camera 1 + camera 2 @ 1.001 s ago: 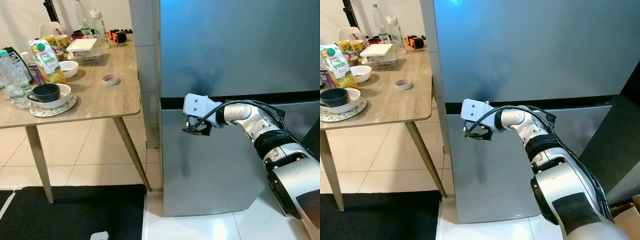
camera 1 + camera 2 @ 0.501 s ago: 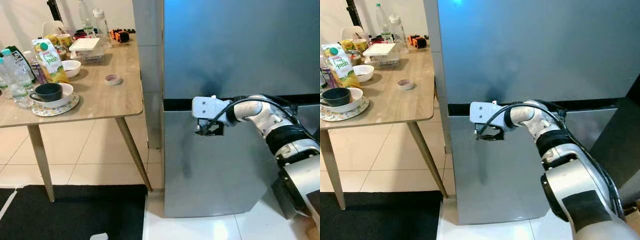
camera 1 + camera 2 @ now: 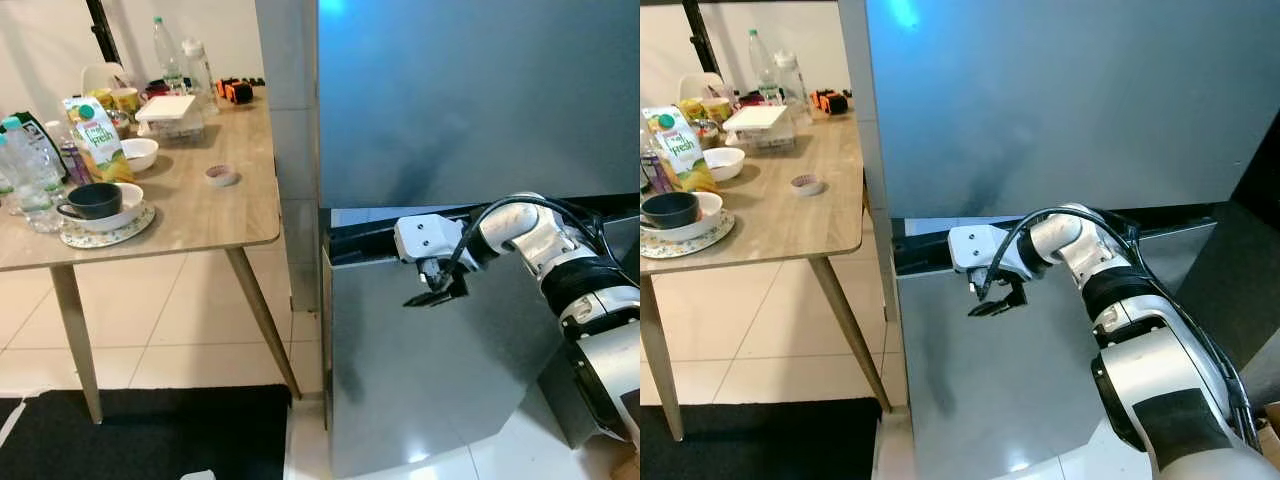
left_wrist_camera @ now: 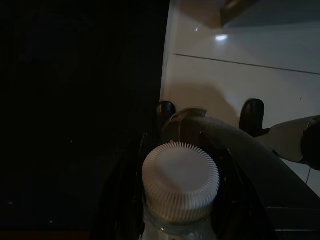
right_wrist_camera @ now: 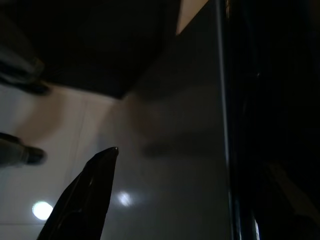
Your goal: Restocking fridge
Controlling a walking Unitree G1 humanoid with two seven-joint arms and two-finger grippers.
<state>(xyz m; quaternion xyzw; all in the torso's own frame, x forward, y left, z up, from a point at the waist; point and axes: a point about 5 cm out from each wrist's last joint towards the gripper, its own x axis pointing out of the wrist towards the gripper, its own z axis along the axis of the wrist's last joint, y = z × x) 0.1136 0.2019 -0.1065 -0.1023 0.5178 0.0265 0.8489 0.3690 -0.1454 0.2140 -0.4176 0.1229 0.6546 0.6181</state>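
From the head: right gripper at the top edge of the fridge's lower door, which stands ajar, finger gap impossible to judge; "fresh" legible on the juice carton on the wooden table. Left wrist: left gripper clamped round a white-capped bottle, label hidden, surroundings dark. Right wrist: one black finger against the door's grey face, the rest lost in shadow.

The right arm reaches forward and to the left, elbow bent, its wrist turned down. The right gripper hangs with its black fingers pointing down and left, spread wide apart. The left gripper is closed around a white-capped bottle, its fingertips showing past the cap.
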